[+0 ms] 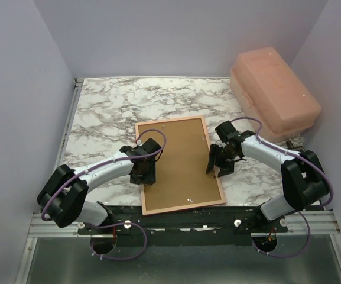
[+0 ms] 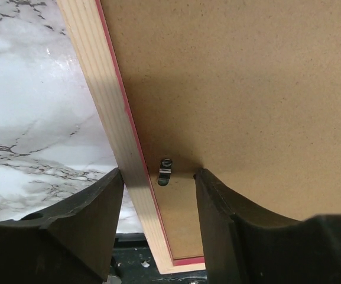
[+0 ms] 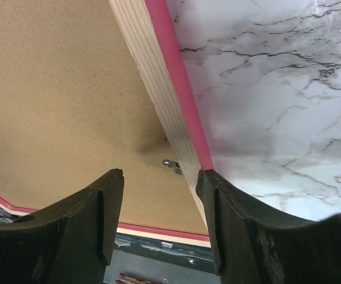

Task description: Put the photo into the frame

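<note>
Frame: thin pink-fronted, tan-backed wooden picture frame (image 1: pixel 170 120) lies face down on white marble table (image 1: pixel 111 112), long axis running away from the arms, brown fibreboard backing (image 1: pixel 179 165) filling it | Photo: not visible | Left gripper (image 1: pixel 143 176): spread, empty, straddling left rail | Right gripper (image 1: pixel 217 165): spread, empty, straddling right rail, equally near | The wrist and top views show small metal tabs (image 2: pixel 165 171).

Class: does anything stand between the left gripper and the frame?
Nothing visible does. The left gripper hangs open over the frame, jaws either side of its left rail and a small clip by the backing board.
</note>
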{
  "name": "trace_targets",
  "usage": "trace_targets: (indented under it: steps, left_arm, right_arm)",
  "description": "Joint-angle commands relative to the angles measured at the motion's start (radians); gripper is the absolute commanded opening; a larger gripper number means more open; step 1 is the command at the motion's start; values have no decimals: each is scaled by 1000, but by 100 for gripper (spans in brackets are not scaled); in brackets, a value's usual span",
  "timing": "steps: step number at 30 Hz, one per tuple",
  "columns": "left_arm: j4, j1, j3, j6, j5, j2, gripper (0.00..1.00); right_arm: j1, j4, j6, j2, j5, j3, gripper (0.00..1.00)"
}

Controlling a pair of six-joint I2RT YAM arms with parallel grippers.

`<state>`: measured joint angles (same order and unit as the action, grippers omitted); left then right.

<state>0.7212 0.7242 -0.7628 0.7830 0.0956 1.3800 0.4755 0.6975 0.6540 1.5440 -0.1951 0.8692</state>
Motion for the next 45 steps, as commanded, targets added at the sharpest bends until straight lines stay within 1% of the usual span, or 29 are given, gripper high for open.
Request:
trace_targets:
  steps: [1, 4, 5, 8, 10, 11, 16, 18, 19, 21, 23, 24, 25, 27, 28, 30, 32, 35, 36, 37, 41, 45]
  left_arm:
    - [22, 13, 6, 9, -59, 6, 53]
    - [34, 12, 20, 7, -47, 11, 51]
    - [40, 12, 26, 8, -40, 11, 48]
    - [38, 12, 52, 20, -26, 4, 29]
    - [22, 12, 64, 28, -25, 4, 20]
    - [18, 13, 66, 32, -23, 8, 18]
    - [-7, 12, 51, 35, -11, 46, 15]
    - [-13, 13, 38, 32, -10, 60, 11]
    - [-15, 12, 30, 29, -12, 67, 7]
    - [-24, 12, 19, 26, -21, 68, 2]
    - [-26, 12, 8, 24, -29, 57, 2]
    - [-26, 12, 3, 24, -32, 48, 2]
    - [-26, 12, -1, 24, -38, 35, 5]
    - [-28, 10, -5, 23, -47, 5, 23]
    - [-28, 7, -6, 24, -56, -10, 34]
    - [-32, -5, -2, 24, -74, -38, 53]
    - [-38, -22, 7, 24, -94, -63, 64]
    - [-54, -52, 26, 19, -131, -97, 74]
    - [-60, -63, 35, 17, -142, -108, 75]
    - [-67, -75, 44, 15, -155, -120, 79]
    - [-116, -143, 91, -1, -224, -150, 80]
    - [-174, -229, 147, -21, -311, -192, 80]
  right_arm:
    - [18, -133, 7, 105, -33, -91, 61]
    - [17, -133, 6, 109, -33, -91, 61]
    - [18, -133, 6, 110, -32, -91, 61]
    - [17, -136, 7, 110, -35, -91, 61]
    - [18, -138, 8, 113, -38, -91, 61]
    - [17, -139, 7, 114, -40, -91, 61]
    - [18, -137, 4, 113, -42, -95, 61]
    - [18, -133, 3, 111, -39, -94, 61]
    - [18, -132, 3, 109, -37, -93, 61]
    - [18, -128, 3, 102, -33, -91, 61]
    - [18, -122, 1, 92, -28, -86, 61]
    - [18, -117, 1, 86, -27, -81, 61]
    - [18, -113, 0, 81, -28, -76, 62]
    - [18, -102, -1, 68, -31, -59, 62]
    - [18, -96, 0, 59, -33, -51, 62]
    - [18, -88, 1, 42, -43, -30, 63]
    - [18, -77, 4, 28, -46, -6, 71]
    - [16, -59, 6, 13, -38, 28, 78]
    - [12, -53, 2, 11, -34, 40, 81]
    - [10, -50, -1, 9, -32, 53, 83]
    - [-8, -22, -30, 22, -2, 114, 92]
    - [-29, 3, -66, 51, 35, 177, 97]
